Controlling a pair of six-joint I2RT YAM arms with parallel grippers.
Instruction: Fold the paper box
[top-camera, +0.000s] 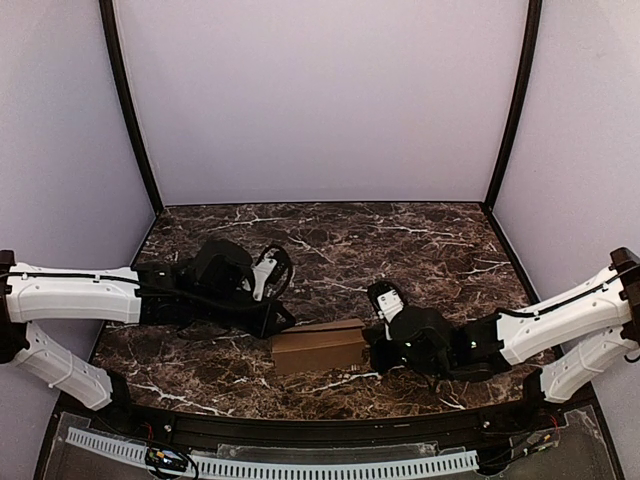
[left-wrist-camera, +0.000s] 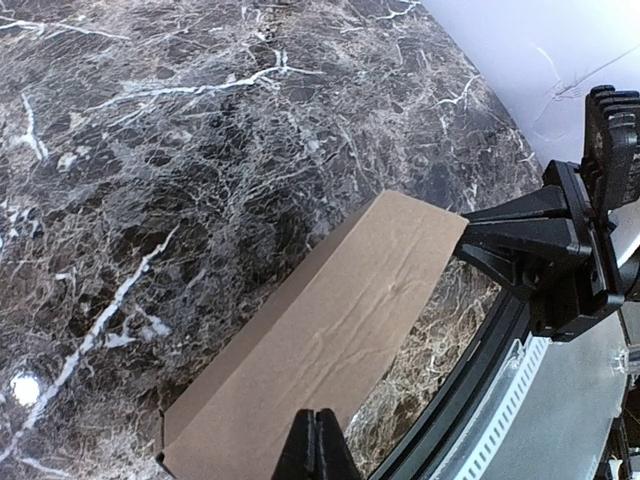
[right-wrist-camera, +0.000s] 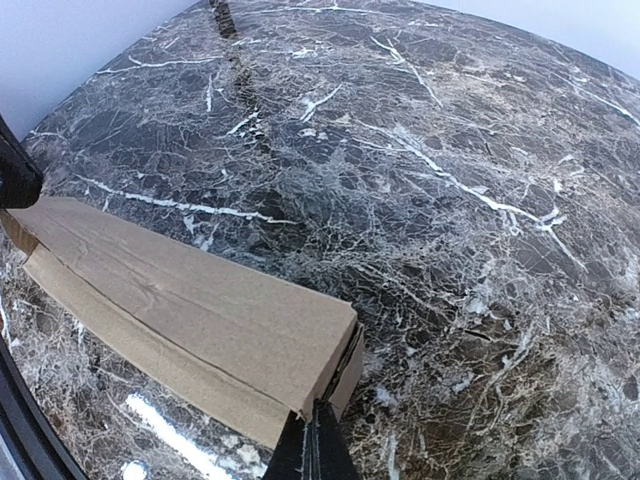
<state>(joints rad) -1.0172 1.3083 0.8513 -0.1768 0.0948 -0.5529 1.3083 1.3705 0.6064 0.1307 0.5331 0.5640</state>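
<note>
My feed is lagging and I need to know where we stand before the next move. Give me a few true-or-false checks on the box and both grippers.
1. The paper box is held above the marble table between the two grippers. True.
2. The box is a flat, unfolded sheet. False: it is formed into a narrow rectangular box.
3. The left gripper is shut, at one end of the box. True.
4. The right gripper is wide open. False: its fingers are closed together at the box's other end.
</note>
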